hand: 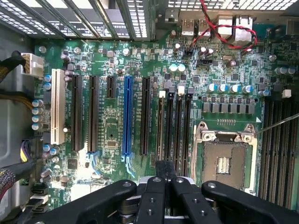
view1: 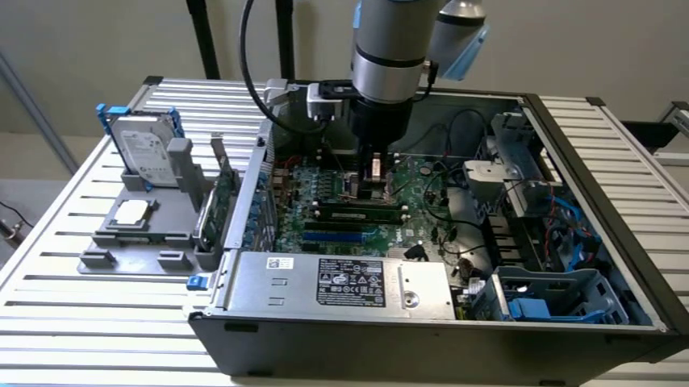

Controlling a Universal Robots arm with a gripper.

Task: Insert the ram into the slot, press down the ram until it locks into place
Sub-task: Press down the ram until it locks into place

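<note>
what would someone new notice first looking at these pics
Probably the silver robot arm reaching down into the open computer case, its gripper low over the green motherboard. In the wrist view the bright blue slot stands out among the long black slots, with the square metal CPU socket beside them. Outside the case, at the exterior view's left, a hard drive stands upright in a grey holder.

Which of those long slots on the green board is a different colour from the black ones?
The blue slot. In the wrist view it runs parallel among the black slots, and a white slot lies farther out beside them. The gripper sits near its end.
</note>
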